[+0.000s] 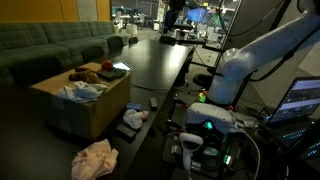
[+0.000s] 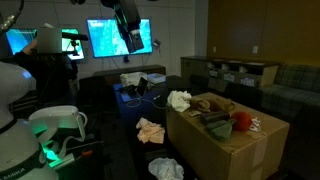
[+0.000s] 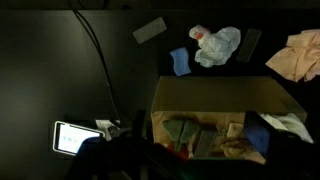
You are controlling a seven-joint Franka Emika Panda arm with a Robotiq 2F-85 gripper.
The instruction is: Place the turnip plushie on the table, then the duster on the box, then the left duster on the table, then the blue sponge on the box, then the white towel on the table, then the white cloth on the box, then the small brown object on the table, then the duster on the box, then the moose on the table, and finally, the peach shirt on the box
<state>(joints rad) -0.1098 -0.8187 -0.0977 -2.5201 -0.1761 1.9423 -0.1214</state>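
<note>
The moose (image 1: 84, 73), a long dark brown plush animal, lies on top of the box (image 1: 85, 115), a wide tan cardboard carton with flat matte walls. Near it is a red rounded soft thing (image 2: 241, 122), and a crumpled bluish-white cloth (image 1: 85, 92) sags over the box's near edge in an exterior view. In the wrist view the box (image 3: 225, 92) fills the lower right, the jumbled things on top of it too dark to sort out.

Just beside the box runs the table (image 1: 160, 65), a long smooth black top. The peach shirt (image 1: 95, 158), a soft pale peach-pink garment in loose folds, is on the table near the box; it also shows in the wrist view (image 3: 300, 55). Near it lie a rumpled white cloth (image 3: 218, 45) and a small blue sponge (image 3: 180, 62).

The gripper (image 2: 133, 42) hangs high above all this, in front of bright wall screens (image 2: 100, 35), jaws spread wide with nothing between them. The glossy white arm (image 1: 255, 55) curves in from one side. A dark green sofa (image 1: 50, 45) stands behind the box.
</note>
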